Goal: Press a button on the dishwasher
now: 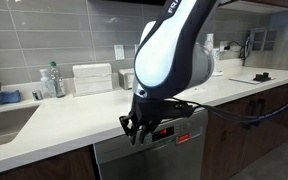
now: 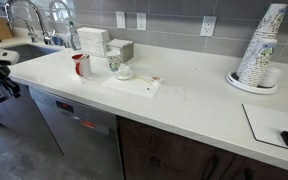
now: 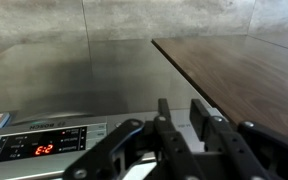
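The dishwasher point(image 1: 149, 158) is a grey steel front under the white counter, and it shows in both exterior views point(image 2: 79, 135). Its dark control strip carries a small red lit display point(image 1: 164, 131) point(image 2: 87, 125) point(image 3: 44, 149). My gripper point(image 1: 136, 130) hangs just in front of the strip, left of the display in that exterior view. In the wrist view the two fingers point(image 3: 182, 112) stand close together with only a narrow gap. They hold nothing and point at the strip to the right of the display. I cannot tell whether they touch it.
Dark brown wooden cabinet doors point(image 3: 244, 70) point(image 2: 184, 155) flank the dishwasher. The white counter point(image 2: 184, 100) overhangs above it. It carries a stack of paper cups point(image 2: 259, 50), a red cup point(image 2: 81, 65), a mug point(image 2: 121, 68), a soap bottle point(image 1: 52, 80) and a sink point(image 1: 4, 122).
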